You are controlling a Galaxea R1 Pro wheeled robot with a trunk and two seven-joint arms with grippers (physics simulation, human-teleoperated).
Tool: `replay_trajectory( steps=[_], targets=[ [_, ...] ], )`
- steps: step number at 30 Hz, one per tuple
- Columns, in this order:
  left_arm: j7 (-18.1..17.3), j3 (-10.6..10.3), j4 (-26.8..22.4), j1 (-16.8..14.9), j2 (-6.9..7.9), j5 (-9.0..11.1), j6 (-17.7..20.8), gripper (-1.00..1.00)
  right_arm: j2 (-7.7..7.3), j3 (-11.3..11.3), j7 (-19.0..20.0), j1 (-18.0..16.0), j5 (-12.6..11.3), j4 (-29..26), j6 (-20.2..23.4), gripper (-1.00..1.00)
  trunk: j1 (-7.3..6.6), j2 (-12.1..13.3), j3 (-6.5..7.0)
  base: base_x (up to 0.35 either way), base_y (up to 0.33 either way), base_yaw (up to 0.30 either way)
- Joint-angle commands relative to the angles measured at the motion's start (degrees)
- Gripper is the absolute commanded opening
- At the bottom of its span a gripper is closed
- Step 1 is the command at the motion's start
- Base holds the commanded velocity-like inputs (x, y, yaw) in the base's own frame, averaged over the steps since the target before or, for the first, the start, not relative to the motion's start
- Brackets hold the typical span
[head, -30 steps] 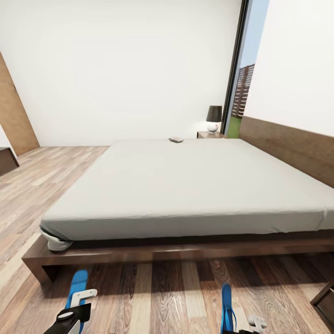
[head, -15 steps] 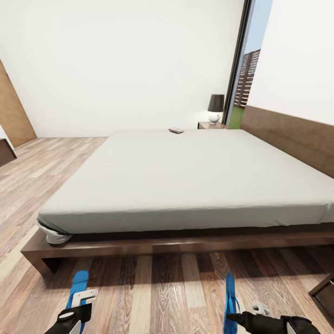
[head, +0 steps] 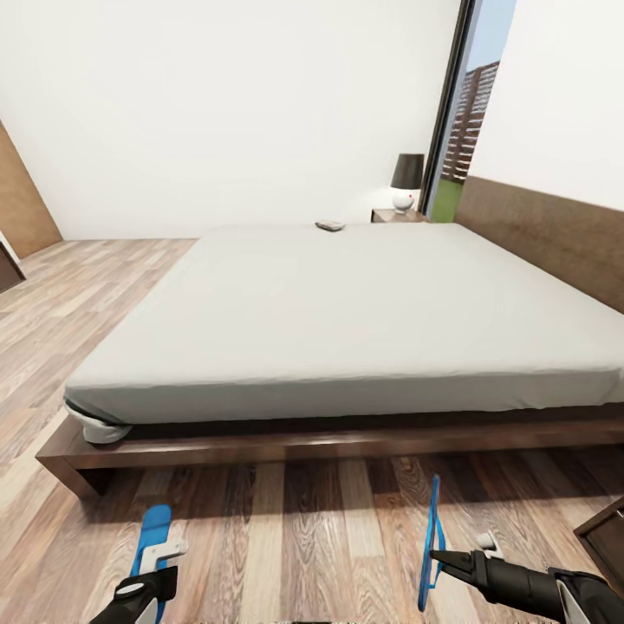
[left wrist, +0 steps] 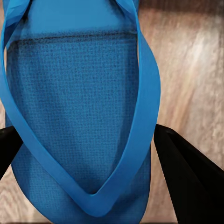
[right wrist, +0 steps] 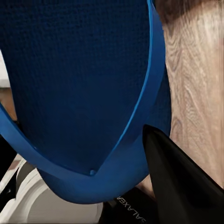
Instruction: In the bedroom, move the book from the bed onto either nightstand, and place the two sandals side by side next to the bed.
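The bed [head: 347, 312], white mattress on a dark brown frame, lies straight ahead in the head view. On its far edge rests the small book [head: 329, 225]. Past that corner stands a nightstand [head: 394, 215]. At the lower left my left gripper [head: 160, 555] is shut on a blue sandal [head: 152, 529], whose sole [left wrist: 79, 107] spans the gap between the black fingers [left wrist: 186, 172]. At the lower right my right gripper [head: 440, 556] is shut on the other sandal [head: 431, 537], held on edge above the floor; its sole [right wrist: 79, 79] sits close to the camera.
A black-shaded lamp [head: 406, 180] stands on the far nightstand. The brown headboard [head: 555, 247] runs along the right wall. A dark wooden furniture corner [head: 607, 537] juts in at the lower right. Plank floor [head: 303, 537] separates me from the bed frame.
The whole view has shifted, so the bed and book sit higher in the picture. My right arm has come further into view, with its sandal on edge.
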Motion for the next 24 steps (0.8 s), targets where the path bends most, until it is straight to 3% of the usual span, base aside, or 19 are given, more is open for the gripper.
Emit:
replay_trajectory(
  steps=[1,24],
  targets=[
    [0.37,-0.49,-0.15,0.01,0.06,0.44,0.31,-1.0,-0.15,-0.18,1.29,-0.02,-0.24,-0.01,0.61,-1.0,0.01,-0.04,-0.28,0.0,0.0,0.0],
    [0.34,-0.42,-0.15,0.02,0.14,0.43,0.31,-1.0,-0.25,-0.11,2.73,-0.04,-0.46,0.08,0.61,-1.0,0.6,-0.34,-5.37,0.0,0.0,0.0]
  ],
)
